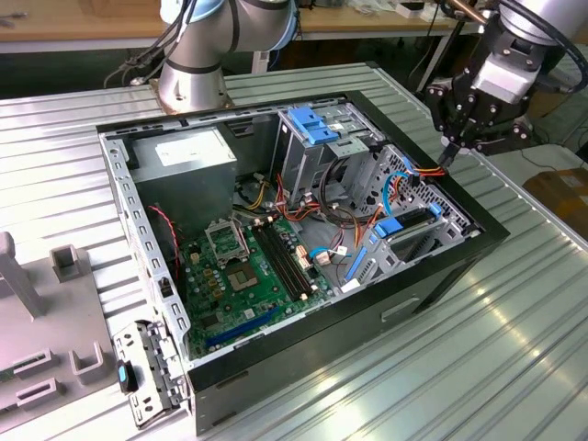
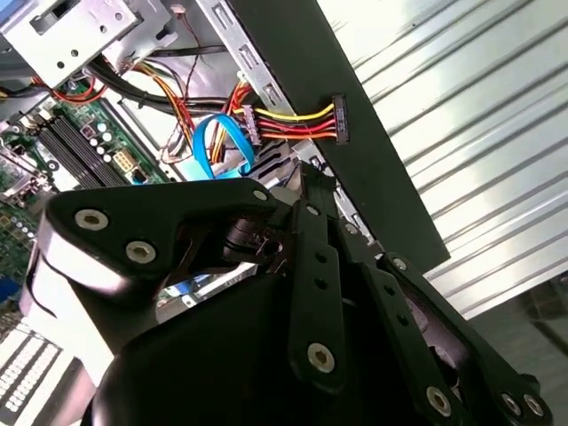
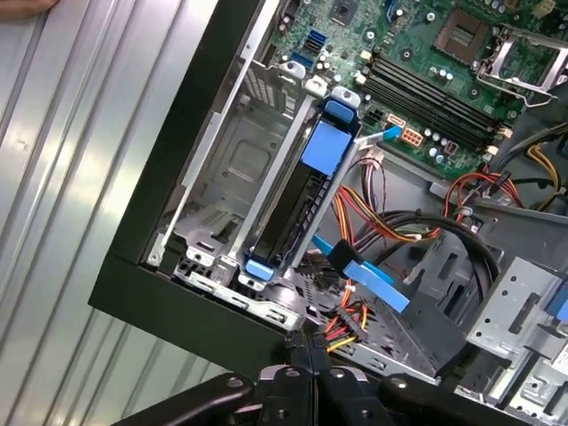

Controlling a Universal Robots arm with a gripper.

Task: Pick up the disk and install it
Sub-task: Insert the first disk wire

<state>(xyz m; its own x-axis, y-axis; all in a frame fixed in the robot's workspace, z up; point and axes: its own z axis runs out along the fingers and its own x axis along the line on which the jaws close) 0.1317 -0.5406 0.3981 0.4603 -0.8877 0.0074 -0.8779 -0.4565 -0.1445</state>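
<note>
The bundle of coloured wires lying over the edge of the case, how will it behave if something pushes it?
The wire bundle is probably floppy and light: its thin wires bend over the case edge. It would likely flex aside rather than slide away, since its other end runs into the case. The black connector at its tip looks rigid.

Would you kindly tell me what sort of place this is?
Probably a robotics lab or workshop: an open computer case sits on a ribbed metal table, a robot arm's base stands beside it, and wooden benches run behind.
</note>
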